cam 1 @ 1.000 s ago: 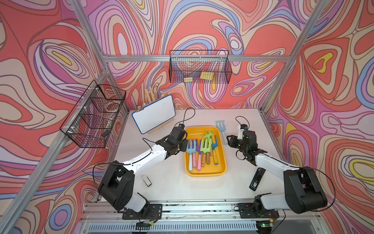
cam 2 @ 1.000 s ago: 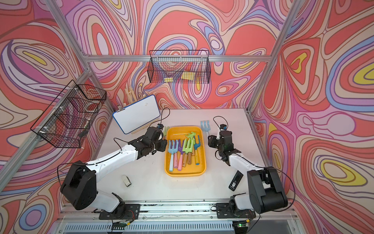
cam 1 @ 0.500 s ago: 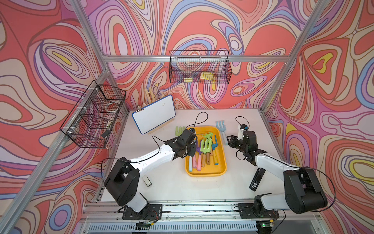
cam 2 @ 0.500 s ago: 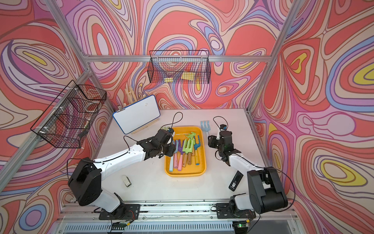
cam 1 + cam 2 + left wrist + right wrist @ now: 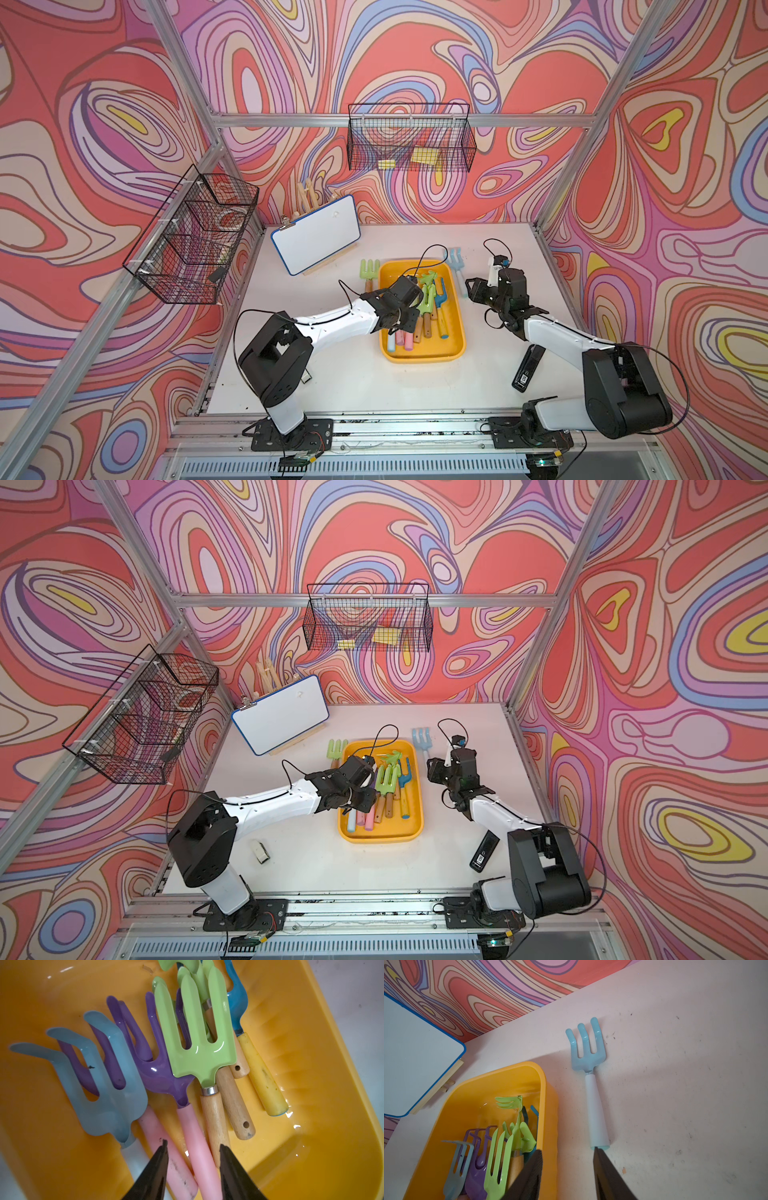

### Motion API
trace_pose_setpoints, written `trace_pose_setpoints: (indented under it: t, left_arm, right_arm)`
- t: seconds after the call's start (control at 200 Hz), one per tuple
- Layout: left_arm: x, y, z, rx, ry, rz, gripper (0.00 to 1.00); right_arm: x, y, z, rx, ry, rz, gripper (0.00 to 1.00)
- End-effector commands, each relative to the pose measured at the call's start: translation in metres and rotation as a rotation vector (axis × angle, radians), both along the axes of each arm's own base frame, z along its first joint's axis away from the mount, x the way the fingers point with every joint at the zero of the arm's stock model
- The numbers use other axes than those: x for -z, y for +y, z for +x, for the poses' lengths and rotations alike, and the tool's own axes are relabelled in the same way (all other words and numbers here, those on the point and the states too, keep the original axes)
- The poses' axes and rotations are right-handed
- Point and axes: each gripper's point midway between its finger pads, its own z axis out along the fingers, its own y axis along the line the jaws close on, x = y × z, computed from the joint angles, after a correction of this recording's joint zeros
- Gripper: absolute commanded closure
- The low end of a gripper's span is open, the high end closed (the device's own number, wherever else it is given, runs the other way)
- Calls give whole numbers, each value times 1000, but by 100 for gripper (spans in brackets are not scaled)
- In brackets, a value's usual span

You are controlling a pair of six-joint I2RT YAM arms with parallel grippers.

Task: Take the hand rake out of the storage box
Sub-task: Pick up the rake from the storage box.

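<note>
The yellow-orange storage box [image 5: 420,357] [image 5: 379,838] sits mid-table and holds several hand rakes. My left gripper [image 5: 398,329] [image 5: 358,806] [image 5: 193,1147] is low over the handle end of the box. It is open, its fingers straddling the pink handle of a purple rake [image 5: 162,1076], with gaps on both sides. A light blue rake [image 5: 112,1095] and a green fork [image 5: 199,1049] lie beside the purple one. My right gripper [image 5: 471,289] [image 5: 568,1150] hovers open and empty over the table, between the box's right wall [image 5: 548,1109] and a blue rake [image 5: 455,259] [image 5: 588,1053].
A green rake [image 5: 369,270] lies on the table left of the box. A whiteboard [image 5: 316,239] leans at the back left. Wire baskets [image 5: 409,141] [image 5: 191,245] hang on the walls. A black device [image 5: 528,368] and a small clip [image 5: 261,851] lie near the front.
My left gripper has moved right, from the table beside the box, where the green rake lies, to over the rakes in the box. Its jaws have narrowed. The right arm has stayed put.
</note>
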Motion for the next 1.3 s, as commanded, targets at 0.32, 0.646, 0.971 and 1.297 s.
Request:
trace_pose_setpoints:
  t: [0.32, 0.646, 0.971, 1.297]
  left_arm:
    - [13, -37, 3, 28, 14, -54, 61]
    - [26, -42, 4, 30, 23, -27, 62]
    - [38, -40, 6, 12, 32, 5, 60]
    - [49, -47, 7, 24, 36, 50, 56]
  right_arm:
    - [-3, 1, 4, -7, -2, -4, 55]
    - [-4, 0, 3, -6, -6, -4, 55]
    - [-4, 0, 2, -5, -8, -3, 55]
    - [-5, -1, 0, -1, -14, -3, 56]
